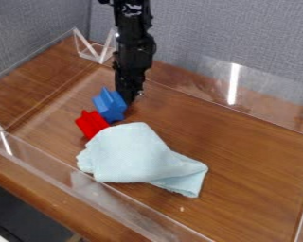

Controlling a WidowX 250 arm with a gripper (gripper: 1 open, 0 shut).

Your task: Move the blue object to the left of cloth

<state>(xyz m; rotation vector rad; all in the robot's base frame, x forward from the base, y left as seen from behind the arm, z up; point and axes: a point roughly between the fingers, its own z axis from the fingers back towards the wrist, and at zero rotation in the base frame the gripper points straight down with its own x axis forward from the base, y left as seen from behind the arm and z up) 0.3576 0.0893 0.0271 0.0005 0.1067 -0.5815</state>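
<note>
Blue object (pixel 110 104) — stepped top pointing up, slightly tilted.

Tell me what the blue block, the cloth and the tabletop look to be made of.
Blue block: probably hard plastic, evenly coloured, with crisp stepped edges.
Cloth: soft woven fabric, likely cotton, matte; it slumps in rounded folds.
Tabletop: wood or wood-look laminate, warm brown, slightly glossy, since pale light streaks reflect off it.

Blue block (pixel 110 105) (stepped) near pale cloth (pixel 139 156)
</note>
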